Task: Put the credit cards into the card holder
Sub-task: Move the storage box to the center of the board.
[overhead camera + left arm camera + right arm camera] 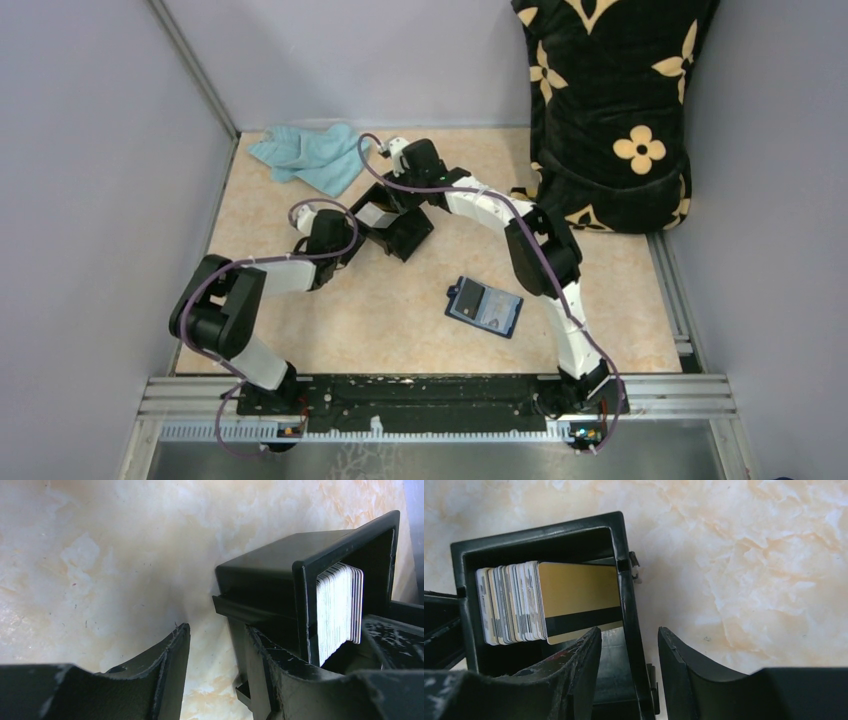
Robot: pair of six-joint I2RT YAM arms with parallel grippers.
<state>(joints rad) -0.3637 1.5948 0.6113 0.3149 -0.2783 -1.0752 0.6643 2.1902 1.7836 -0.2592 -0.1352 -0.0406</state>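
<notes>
Left jaws and right jaws both sit half open, gripping nothing. The right pair straddles a wall of the black box (544,535) and the left sits just outside it, I'd guess to steady it. The credit cards (511,602) stand packed just beside the right jaws, with the gold card (579,597) on the outside of the stack. The card holder (484,306) lies well apart from both, with bare counter (400,320) around it.

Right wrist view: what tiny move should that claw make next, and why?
Probably nudge the right gripper sideways, further into the black box, so its jaws bracket the gold card instead of the box's wall. At present the open jaws straddle that wall, one finger inside under the card and one outside, so closing would likely pinch the box, not a card.
</notes>
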